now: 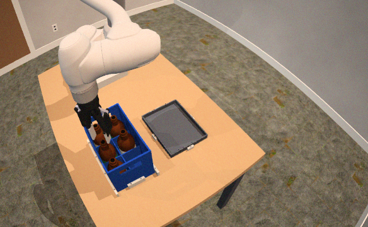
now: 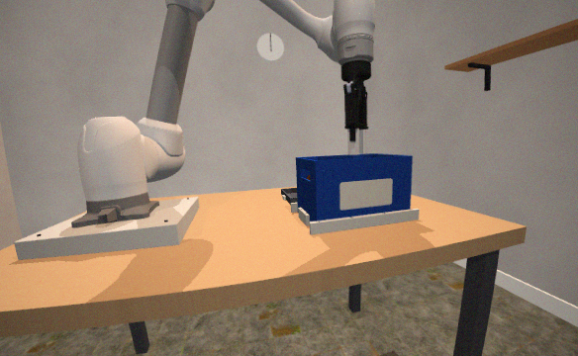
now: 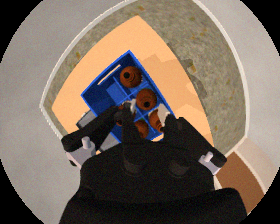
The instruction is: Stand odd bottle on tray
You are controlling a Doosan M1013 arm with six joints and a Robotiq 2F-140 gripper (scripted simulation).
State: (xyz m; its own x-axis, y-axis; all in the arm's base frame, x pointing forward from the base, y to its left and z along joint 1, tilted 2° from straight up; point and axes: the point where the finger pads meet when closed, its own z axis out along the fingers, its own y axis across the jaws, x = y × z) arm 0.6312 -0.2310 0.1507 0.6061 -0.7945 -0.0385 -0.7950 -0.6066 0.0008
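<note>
And here's the Robotiq gripper [image 1: 100,133] [image 2: 355,148] [image 3: 147,106] pointing down over the blue divided crate [image 1: 130,171] [image 2: 329,198] [image 3: 103,82], fingers partway open with nothing gripped, all five brown bottles standing in its compartments, the dark grey tray [image 1: 174,127] [image 2: 289,194] lying flat nearby on the wooden table [image 1: 203,170] [image 2: 249,237] [image 3: 106,47]!

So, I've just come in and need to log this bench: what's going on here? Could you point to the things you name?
The white robot arm [image 1: 127,53] [image 2: 355,30] has its open black gripper [image 1: 97,129] [image 3: 147,106] over a blue plastic crate [image 1: 130,173] [image 2: 326,203] [image 3: 106,73]. All five brown bottles are in the crate. The dark grey rectangular tray [image 1: 174,126] beside it holds no bottle.
</note>
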